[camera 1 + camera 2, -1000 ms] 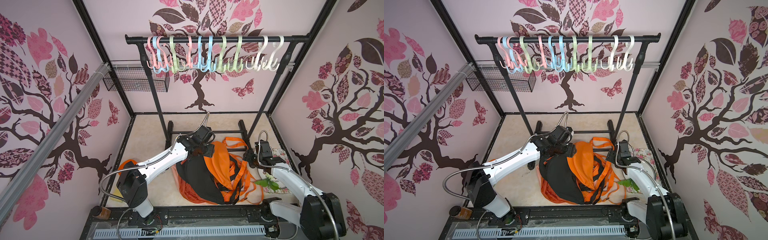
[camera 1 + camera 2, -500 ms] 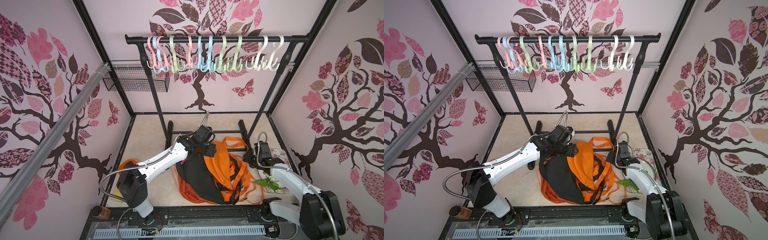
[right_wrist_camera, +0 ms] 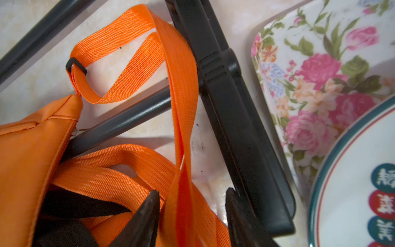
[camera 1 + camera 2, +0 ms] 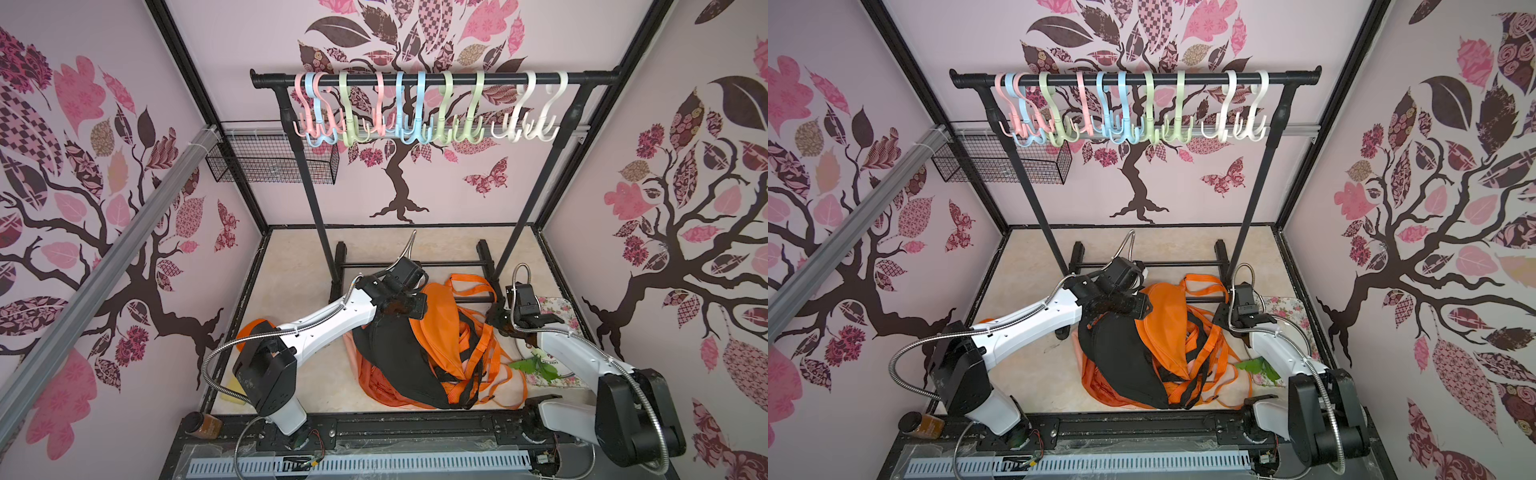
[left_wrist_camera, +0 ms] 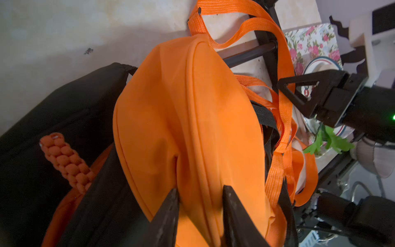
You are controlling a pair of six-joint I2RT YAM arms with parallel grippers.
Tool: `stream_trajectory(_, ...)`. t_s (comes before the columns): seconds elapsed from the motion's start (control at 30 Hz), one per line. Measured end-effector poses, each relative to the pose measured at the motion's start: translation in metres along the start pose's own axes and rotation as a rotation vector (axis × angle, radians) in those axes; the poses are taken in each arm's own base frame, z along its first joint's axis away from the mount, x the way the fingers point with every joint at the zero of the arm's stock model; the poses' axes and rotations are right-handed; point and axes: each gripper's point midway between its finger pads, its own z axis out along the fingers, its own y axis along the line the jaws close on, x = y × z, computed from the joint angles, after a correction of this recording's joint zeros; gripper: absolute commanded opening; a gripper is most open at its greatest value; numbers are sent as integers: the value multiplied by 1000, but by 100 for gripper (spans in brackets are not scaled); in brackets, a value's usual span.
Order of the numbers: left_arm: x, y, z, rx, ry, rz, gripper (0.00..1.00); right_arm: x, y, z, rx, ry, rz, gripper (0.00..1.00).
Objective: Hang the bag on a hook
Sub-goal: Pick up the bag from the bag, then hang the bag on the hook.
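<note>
My left gripper (image 5: 200,189) pinches the orange bag (image 4: 440,328); my right gripper (image 3: 192,190), at its three o'clock, stands spread around a strap (image 3: 181,102).

Left gripper (image 5: 200,188) astride a bulging fold of orange bag (image 5: 181,107)

Staged robot test cell, tree-decal walls (image 4: 457,199), black frame (image 4: 195,89), garment rack (image 4: 505,78)

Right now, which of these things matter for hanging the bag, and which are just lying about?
For the job: orange bag, its strap, coloured hooks, rail, left gripper, right gripper.
Lying about: floral tray, plate, wire basket, brown jar.
</note>
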Motion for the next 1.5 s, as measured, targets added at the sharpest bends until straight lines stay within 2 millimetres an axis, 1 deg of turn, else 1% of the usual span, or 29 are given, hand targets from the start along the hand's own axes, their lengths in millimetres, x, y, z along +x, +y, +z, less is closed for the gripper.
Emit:
stream_trajectory(0.1, -2, 3, 1, 3, -6, -10, 18, 2, -1, 5, 6, 10, 0, 40)
stream_trajectory(0.2, -4, 6, 1, 10, -15, -26, 4, 3, -1, 8, 7, 22, -3, 27)
stream_trajectory(0.23, -3, 8, 1, 11, -17, -30, 0, 3, 0, 9, 6, 23, -6, 22)
stream_trajectory(0.3, -4, 11, -2, 14, -26, -41, 0, 0, 3, 9, -1, 22, -7, 4)
stream_trajectory(0.33, -5, 13, -5, 17, -35, -46, 0, -3, 5, 9, -4, 18, -8, 0)
stream_trajectory(0.5, -14, 18, -17, 35, -96, -66, 0, -24, 18, 3, -13, -10, -10, 0)
stream_trajectory(0.6, -19, 16, -27, 68, -150, -63, 0, -37, 26, -5, -4, -34, -27, 0)
stream_trajectory(0.7, -22, 11, -43, 112, -221, -51, 0, -50, 36, -17, 8, -58, -59, 0)
stream_trajectory(0.8, -31, 5, -66, 153, -319, -38, 0, -72, 48, -36, 14, -110, -90, 0)
stream_trajectory(0.9, -43, 0, -94, 191, -444, -23, 0, -99, 57, -64, 20, -188, -111, 0)
stream_trajectory(1.0, -50, -4, -123, 236, -567, -9, 0, -132, 66, -99, 36, -290, -136, 0)
stream_trajectory(1.03, -51, -5, -132, 253, -605, -4, 12, -144, 69, -111, 41, -327, -146, 0)
stream_trajectory(1.07, -51, -6, -140, 269, -641, 3, 28, -156, 73, -124, 44, -363, -156, 0)
stream_trajectory(1.13, -48, -8, -152, 291, -696, 21, 45, -177, 81, -150, 45, -428, -172, 0)
stream_trajectory(1.17, -47, -8, -157, 294, -723, 30, 53, -188, 87, -165, 39, -464, -183, 0)
stream_trajectory(1.23, -45, -13, -168, 291, -765, 67, 58, -206, 98, -193, 18, -531, -206, 0)
stream_trajectory(1.33, -43, -28, -188, 293, -834, 155, 61, -226, 115, -227, -19, -612, -268, 0)
stream_trajectory(1.43, -44, -37, -201, 289, -883, 219, 64, -234, 128, -248, -52, -657, -338, 0)
stream_trajectory(1.5, -48, -37, -201, 267, -894, 243, 65, -235, 135, -255, -73, -669, -387, 0)
